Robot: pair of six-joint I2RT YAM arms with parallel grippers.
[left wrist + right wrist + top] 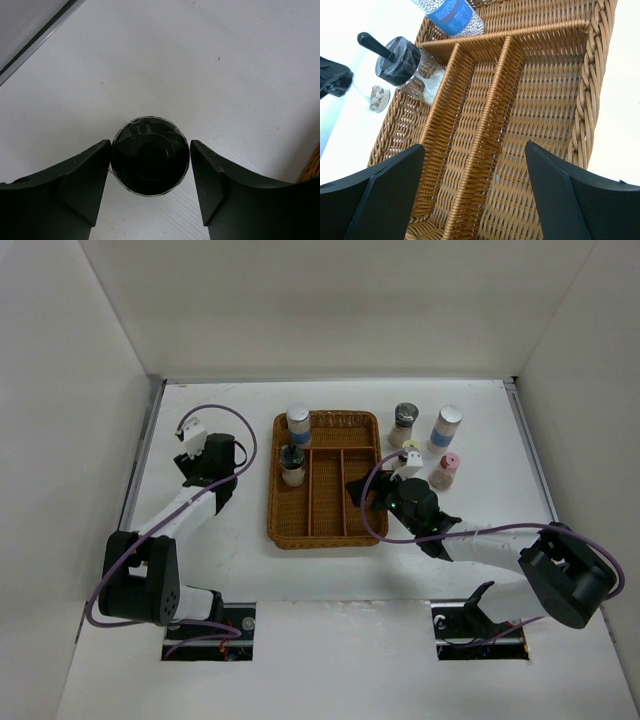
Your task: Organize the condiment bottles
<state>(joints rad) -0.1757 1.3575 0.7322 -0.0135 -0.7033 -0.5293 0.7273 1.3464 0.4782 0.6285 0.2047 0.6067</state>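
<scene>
A brown wicker tray (325, 525) lies mid-table. Its back compartment holds a silver-capped white-and-blue bottle (298, 423) and its left compartment a dark-capped bottle (292, 462); both show in the right wrist view (452, 12) (400, 60). Right of the tray stand a dark-grey-capped bottle (404, 423), a silver-capped one (446, 426), a pink-capped one (446, 470) and a cream-capped one (410, 452), partly hidden by my right arm. My left gripper (220, 455) is closing round a black-capped bottle (150, 156) standing on the table left of the tray. My right gripper (474, 145) is open and empty over the tray's right compartments.
White walls enclose the table on three sides, with a metal strip (40, 40) along the left edge near my left gripper. The tray's woven dividers (485, 125) run lengthwise under my right gripper. My right arm (480, 540) stretches across the table right of the tray.
</scene>
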